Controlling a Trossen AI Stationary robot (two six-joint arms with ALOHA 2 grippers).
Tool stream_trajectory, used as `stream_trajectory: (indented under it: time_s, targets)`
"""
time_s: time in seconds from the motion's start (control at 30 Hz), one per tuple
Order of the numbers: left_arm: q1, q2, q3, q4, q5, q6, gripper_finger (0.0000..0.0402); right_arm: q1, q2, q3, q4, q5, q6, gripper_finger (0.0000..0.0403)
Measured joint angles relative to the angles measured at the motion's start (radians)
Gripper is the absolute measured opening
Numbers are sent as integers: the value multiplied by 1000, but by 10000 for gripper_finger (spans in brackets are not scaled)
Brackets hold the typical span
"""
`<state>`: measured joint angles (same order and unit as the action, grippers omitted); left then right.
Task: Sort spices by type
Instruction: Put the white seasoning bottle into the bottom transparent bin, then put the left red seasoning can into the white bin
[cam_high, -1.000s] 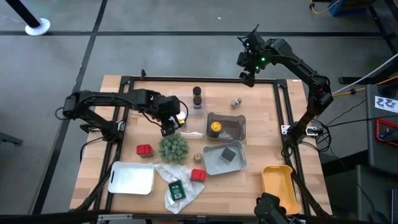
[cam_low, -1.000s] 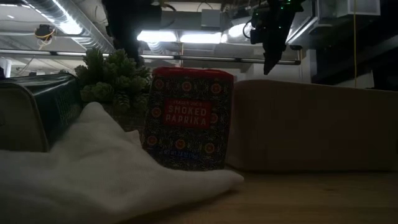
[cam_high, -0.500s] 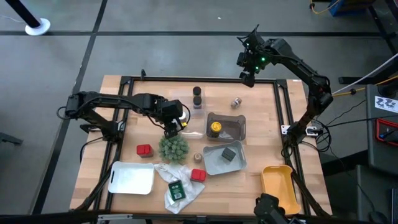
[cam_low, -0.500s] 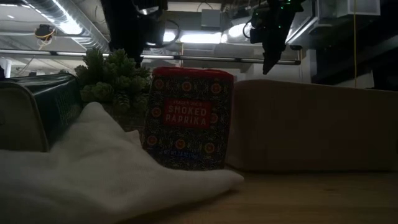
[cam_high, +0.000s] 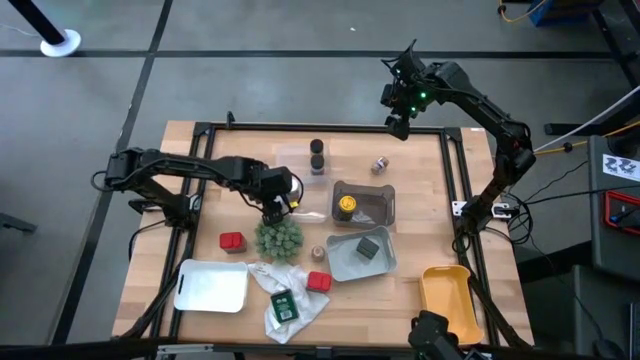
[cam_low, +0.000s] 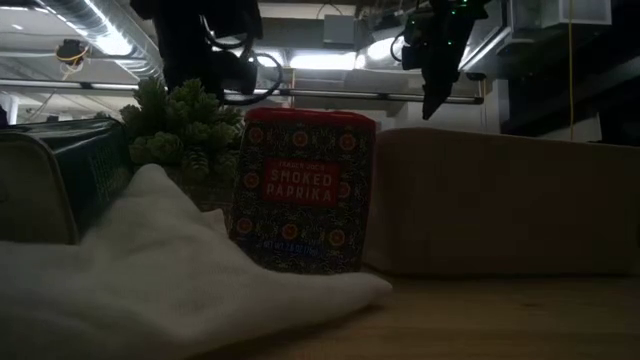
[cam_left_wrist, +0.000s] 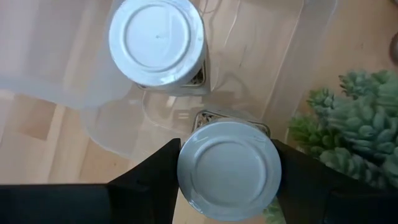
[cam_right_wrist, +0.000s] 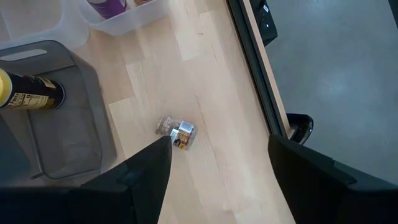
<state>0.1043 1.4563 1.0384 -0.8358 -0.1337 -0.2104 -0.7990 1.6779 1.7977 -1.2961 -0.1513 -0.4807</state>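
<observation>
My left gripper (cam_high: 280, 205) is just beyond the green plant (cam_high: 278, 238) and is part open around a white-capped jar (cam_left_wrist: 229, 169). A second white-capped jar (cam_left_wrist: 155, 40) stands on its base in a clear tray (cam_left_wrist: 106, 124). My right gripper (cam_high: 398, 112) hangs open over the table's far edge, above a small jar (cam_right_wrist: 177, 132) lying on its side on the wood. Two dark brown jars (cam_high: 317, 155) stand at the far side. A yellow-capped jar (cam_high: 345, 203) lies in one grey tray and a dark grey block (cam_high: 368, 247) in another. Red packets (cam_high: 232, 242) (cam_high: 318, 282) rest on the table. My left gripper straddles the white-capped jar at its cap (cam_left_wrist: 189, 177), one finger (cam_left_wrist: 155, 186) on each side. The fingers come from above, pointing down. The jar is upright over the clear tray; whether its base rests there I cannot tell.
A white tray (cam_high: 212, 285) and a yellow tray (cam_high: 445, 298) sit at the near edge. A green tin lies on a white cloth. A tan round piece (cam_high: 318, 253) lies beside the plant. In the low view the red paprika tin (cam_low: 305, 190) stands close up.
My left gripper has moved a little toward the table's right and near edges, closer to the plant, coming down to the white-capped jar.
</observation>
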Motion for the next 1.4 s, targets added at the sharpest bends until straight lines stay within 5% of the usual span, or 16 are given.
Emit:
stream_trajectory:
  time_s: [0.53, 0.87, 1.13, 1.4]
  targets:
    - [1, 0, -18, 17, 0, 7, 199, 0, 0, 0, 0, 0, 0, 266]
    - [1, 0, -16, 15, 0, 4, 265, 0, 0, 0, 0, 0, 0, 266]
    - [1, 0, 38, 6, 0, 32, 265, 0, 0, 0, -1, 0, 0, 266]
    - [1, 0, 150, -185, 0, 81, 265, 0, 0, 0, -8, 0, 0, 266]
